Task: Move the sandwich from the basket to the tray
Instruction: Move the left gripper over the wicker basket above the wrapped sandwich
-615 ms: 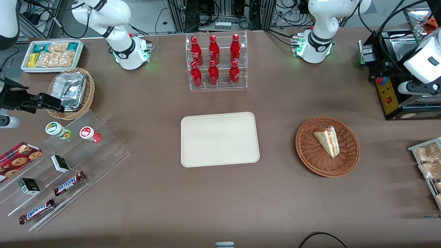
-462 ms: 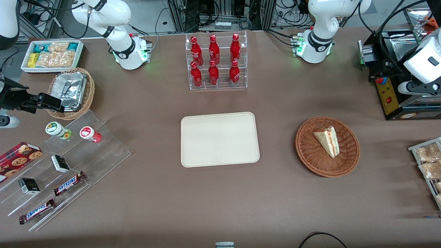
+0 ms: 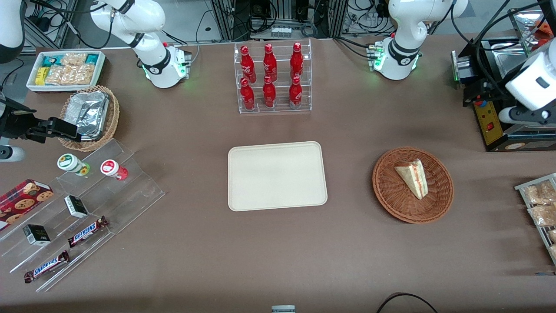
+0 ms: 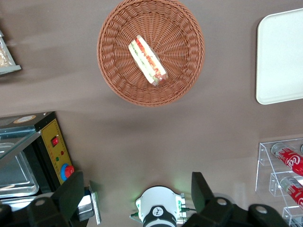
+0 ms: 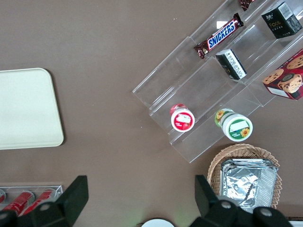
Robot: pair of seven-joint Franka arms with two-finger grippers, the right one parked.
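The sandwich (image 3: 412, 177), a pale wedge with red and green filling, lies in the reddish-brown wicker basket (image 3: 386, 191). Both also show in the left wrist view: sandwich (image 4: 147, 60), basket (image 4: 118, 75). The cream tray (image 3: 277, 175) lies bare in the middle of the table, beside the basket toward the parked arm's end; its corner shows in the left wrist view (image 4: 281, 56). My left gripper (image 3: 519, 114) hangs high at the working arm's end of the table, farther from the front camera than the basket, well apart from it. It is open and empty (image 4: 137, 196), its jaws spread wide.
A black control box with a red button (image 3: 488, 117) and a metal appliance stand under the gripper. A clear rack of red bottles (image 3: 271, 78) stands farther from the front camera than the tray. A wire rack of snack bags (image 3: 541, 204) lies at the working arm's end.
My left arm's wrist has shifted slightly, a little nearer to the front camera. The sandwich, basket and tray have not moved.
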